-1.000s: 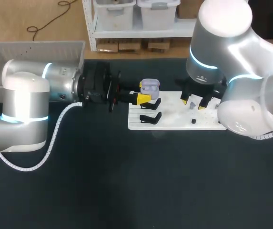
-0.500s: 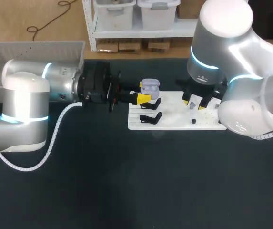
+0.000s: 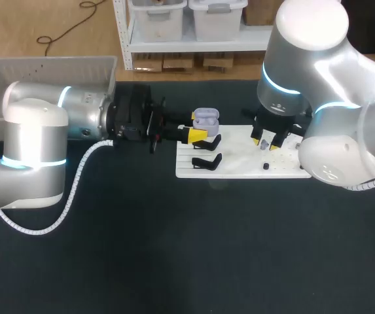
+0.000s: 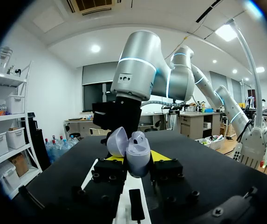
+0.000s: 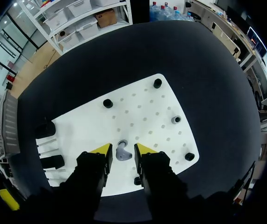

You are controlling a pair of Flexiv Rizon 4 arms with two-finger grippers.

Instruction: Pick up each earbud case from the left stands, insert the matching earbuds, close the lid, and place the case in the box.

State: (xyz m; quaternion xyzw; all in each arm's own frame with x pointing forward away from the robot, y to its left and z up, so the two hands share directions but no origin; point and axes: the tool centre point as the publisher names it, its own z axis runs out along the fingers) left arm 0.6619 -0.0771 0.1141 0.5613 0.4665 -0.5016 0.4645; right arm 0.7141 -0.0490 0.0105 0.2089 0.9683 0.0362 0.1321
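- The left gripper (image 3: 197,134) is clamped on the case (image 3: 205,120), one finger on each side. It holds the case at the board's left edge, above the far stand (image 3: 208,142).
- The case's lid is open (in the left wrist view it tips to the left).
- The right gripper (image 5: 122,149) hangs low over the board (image 3: 239,167). Its fingers are apart, one on each side of an earbud (image 5: 122,153) that sits on the board, with a thin gap showing on at least one side.
- The near stand (image 3: 207,161) lies just inside the board's left edge, beside the far one.
- Black pegs (image 5: 157,83) stand close to the board's edges, apart from the earbud.
- The board lies well back from the near edge of the table (image 3: 174,248), with a broad dark stretch between them.
- The box (image 3: 50,62) sits at the table's far left corner, behind the left arm and well apart from the board.
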